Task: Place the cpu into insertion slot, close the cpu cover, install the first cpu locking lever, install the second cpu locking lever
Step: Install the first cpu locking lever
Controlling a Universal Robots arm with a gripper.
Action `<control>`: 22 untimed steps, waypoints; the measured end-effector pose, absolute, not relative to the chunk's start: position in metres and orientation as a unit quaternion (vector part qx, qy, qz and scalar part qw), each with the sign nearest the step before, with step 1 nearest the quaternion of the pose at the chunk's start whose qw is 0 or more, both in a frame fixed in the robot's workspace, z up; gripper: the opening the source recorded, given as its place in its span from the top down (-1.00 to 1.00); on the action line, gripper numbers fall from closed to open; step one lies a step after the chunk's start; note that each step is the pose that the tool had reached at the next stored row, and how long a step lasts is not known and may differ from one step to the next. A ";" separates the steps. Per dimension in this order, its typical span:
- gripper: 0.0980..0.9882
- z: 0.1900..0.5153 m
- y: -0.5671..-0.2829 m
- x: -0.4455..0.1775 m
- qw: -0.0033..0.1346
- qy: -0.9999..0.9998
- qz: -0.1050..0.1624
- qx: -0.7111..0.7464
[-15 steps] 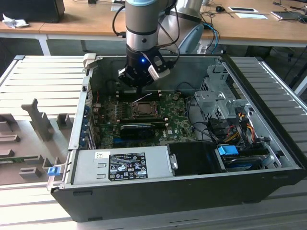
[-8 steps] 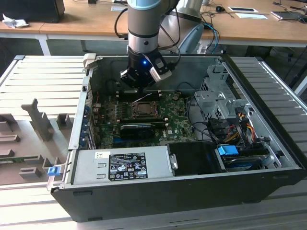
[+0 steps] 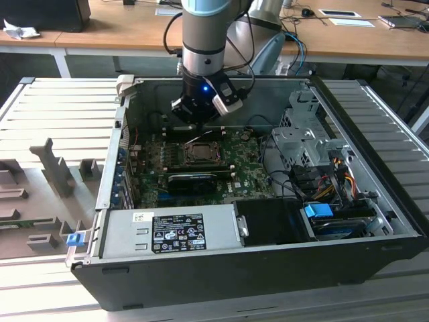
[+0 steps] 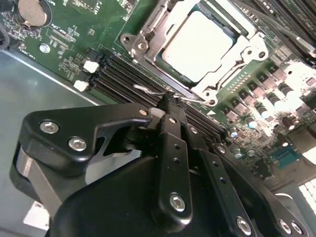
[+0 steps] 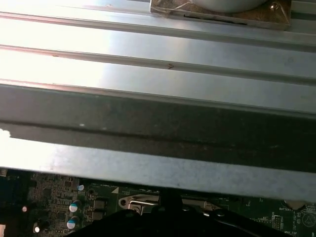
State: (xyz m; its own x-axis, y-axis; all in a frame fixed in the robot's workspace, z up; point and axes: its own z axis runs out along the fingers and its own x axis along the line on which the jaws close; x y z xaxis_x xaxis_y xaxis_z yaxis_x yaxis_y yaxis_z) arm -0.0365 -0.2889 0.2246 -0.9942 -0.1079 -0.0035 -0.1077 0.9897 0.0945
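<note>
The cpu (image 4: 197, 44), a flat square chip with a silver-grey top, lies in the insertion slot (image 4: 132, 43) on the green motherboard (image 3: 248, 176). The cpu cover (image 4: 237, 47), a silvery frame with a square window, lies flat around the chip. A thin wire locking lever (image 4: 148, 91) slants up from the socket's corner, out over the memory slots. In the second wrist view my gripper (image 4: 170, 104) is shut, and its black tips touch that lever's wire. The exterior view has the gripper (image 3: 199, 124) low inside the open case, just behind the socket (image 3: 200, 153).
A grey power supply (image 3: 171, 231) lines the case's front, with a drive cage (image 3: 301, 134) and cables (image 3: 328, 178) at the exterior view's right. Black memory slots (image 4: 113, 74) run beside the socket. The case wall (image 5: 158, 123) stands close behind the gripper.
</note>
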 end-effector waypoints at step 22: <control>0.98 0.212 -0.287 -0.017 0.001 -0.998 -0.047 0.052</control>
State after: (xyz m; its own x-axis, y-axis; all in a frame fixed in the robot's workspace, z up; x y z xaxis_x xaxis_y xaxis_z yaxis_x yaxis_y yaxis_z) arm -0.0175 -0.2868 0.2116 -0.9945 -0.1044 -0.0031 -0.1042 0.9901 0.0943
